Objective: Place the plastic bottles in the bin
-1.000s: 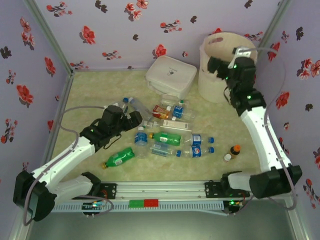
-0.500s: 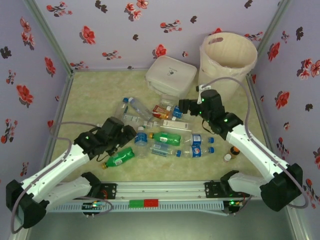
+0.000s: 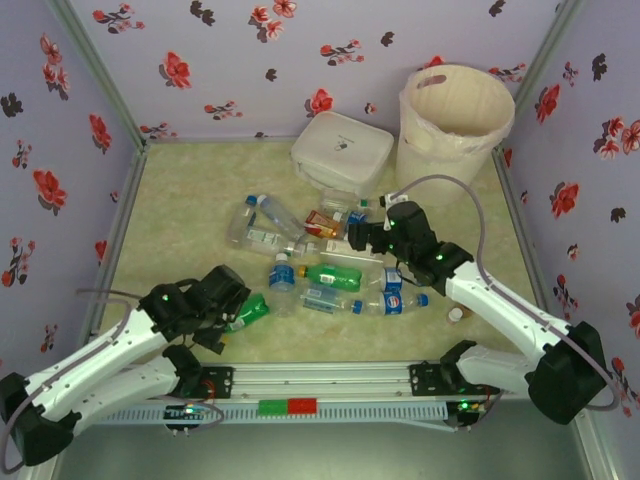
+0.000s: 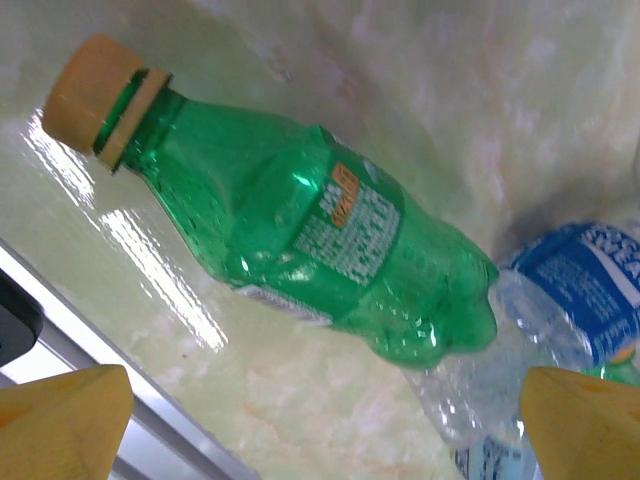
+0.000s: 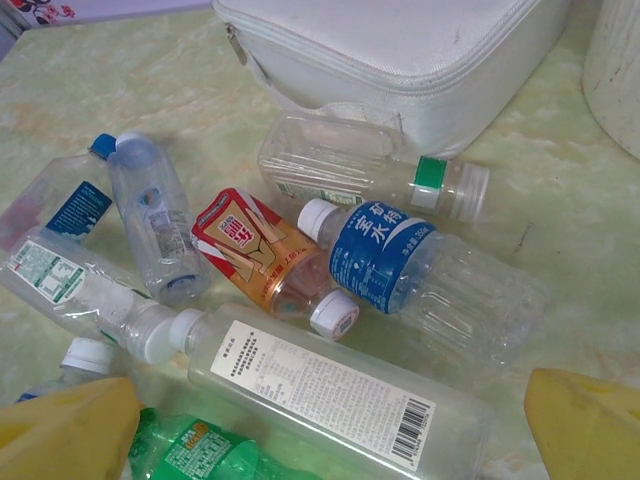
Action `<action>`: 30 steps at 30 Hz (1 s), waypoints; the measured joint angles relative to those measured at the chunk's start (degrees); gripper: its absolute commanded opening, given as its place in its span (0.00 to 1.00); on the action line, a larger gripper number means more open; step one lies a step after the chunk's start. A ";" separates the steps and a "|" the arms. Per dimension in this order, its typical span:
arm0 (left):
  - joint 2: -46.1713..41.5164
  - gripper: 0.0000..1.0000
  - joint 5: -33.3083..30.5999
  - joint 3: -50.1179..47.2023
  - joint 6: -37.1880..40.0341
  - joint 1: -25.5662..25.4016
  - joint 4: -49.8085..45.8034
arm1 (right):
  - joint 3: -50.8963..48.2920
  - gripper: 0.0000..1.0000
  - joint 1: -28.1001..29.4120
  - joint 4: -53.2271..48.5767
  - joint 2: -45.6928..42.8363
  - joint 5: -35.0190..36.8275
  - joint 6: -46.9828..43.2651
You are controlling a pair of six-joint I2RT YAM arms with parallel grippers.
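Left gripper (image 4: 325, 420): fingers apart, empty.
Right gripper (image 5: 325, 430): fingers apart, empty.
Blue-label bottle (image 5: 400, 260): one o'clock, white Chinese characters.
Green bottles (image 3: 335, 276): two, labels unreadable.

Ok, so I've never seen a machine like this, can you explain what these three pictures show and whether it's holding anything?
These are two white robot arms bolted at the near edge of a table. The wide picture is from a camera above and behind them. The other two come from a camera on each wrist; the yellow tips at the bottom corners are that arm's own fingers. On the table lie scattered plastic bottles, a white case and a tall bin. The left tool hangs open over a green bottle; the right tool is open over the pile, near a blue-labelled bottle. Neither holds anything.
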 measured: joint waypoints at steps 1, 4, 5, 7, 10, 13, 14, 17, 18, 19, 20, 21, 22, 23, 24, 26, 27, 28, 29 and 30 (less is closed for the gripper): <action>0.46 0.99 -0.48 -0.50 -0.61 0.00 0.70 | -0.15 1.00 0.00 0.02 0.00 0.02 0.02; 1.27 1.00 -1.53 -4.02 -1.92 -0.02 4.72 | -0.96 1.00 0.11 0.00 -0.61 0.02 0.04; 1.46 0.99 -1.99 -5.60 -2.21 -0.04 6.25 | -1.33 1.00 0.20 0.02 -1.03 0.04 0.17; 1.92 1.00 -2.78 -8.66 -2.75 -0.07 9.77 | -2.03 1.00 0.35 0.02 -1.97 0.24 0.50; 4.13 1.00 -4.26 -12.50 -3.19 -0.07 15.89 | -3.04 1.00 0.37 0.02 -3.06 0.55 0.92; 8.13 1.00 -5.40 -13.64 -3.34 -0.11 19.69 | -3.32 1.00 0.37 0.02 -3.08 0.63 1.09; 9.05 1.00 -5.57 -13.53 -3.37 -0.13 19.87 | -3.37 1.00 0.37 0.02 -3.10 0.63 1.14; 11.54 0.97 -5.79 -12.72 -3.37 -0.22 19.89 | -3.37 1.00 0.37 0.04 -3.04 0.63 1.46; 12.26 0.96 -5.77 -12.55 -3.37 -0.22 19.82 | -3.37 1.00 0.37 0.04 -2.99 0.63 1.51; 13.18 0.93 -5.75 -12.24 -3.37 -0.22 19.67 | -3.37 1.00 0.37 0.02 -2.93 0.63 1.51; 13.88 0.91 -5.73 -11.96 -3.37 -0.22 19.47 | -3.41 1.00 0.37 0.04 -2.91 0.63 1.51; 14.49 0.89 -5.70 -11.78 -3.37 -0.20 19.26 | -3.43 1.00 0.37 0.04 -2.89 0.63 1.51; 15.13 0.86 -5.66 -11.65 -3.39 -0.15 19.08 | -3.48 1.00 0.37 0.04 -2.84 0.61 1.51; 15.63 0.83 -5.44 -11.54 -3.39 -0.04 18.91 | -3.48 1.00 0.37 0.04 -2.78 0.57 1.51; 16.02 0.79 -5.18 -11.45 -3.39 0.11 18.75 | -3.50 1.00 0.37 0.07 -2.71 0.39 1.49; 16.68 0.70 -4.31 -11.34 -3.48 0.63 17.99 | -3.63 0.99 0.39 0.26 -2.60 -0.48 1.49; 16.90 0.67 -3.93 -11.34 -3.58 0.87 17.73 | -3.74 1.00 0.37 0.59 -2.54 -1.03 1.46; 16.96 0.64 -3.52 -11.34 -3.61 1.14 17.44 | -3.91 1.00 0.42 1.05 -2.49 -1.79 1.42; 16.96 0.59 -3.17 -11.37 -3.63 1.36 17.29 | -4.00 1.00 0.44 1.40 -2.43 -2.69 1.31; 16.87 0.56 -2.93 -11.39 -3.65 1.53 17.14 | -4.04 1.00 0.46 1.75 -2.34 -3.41 1.27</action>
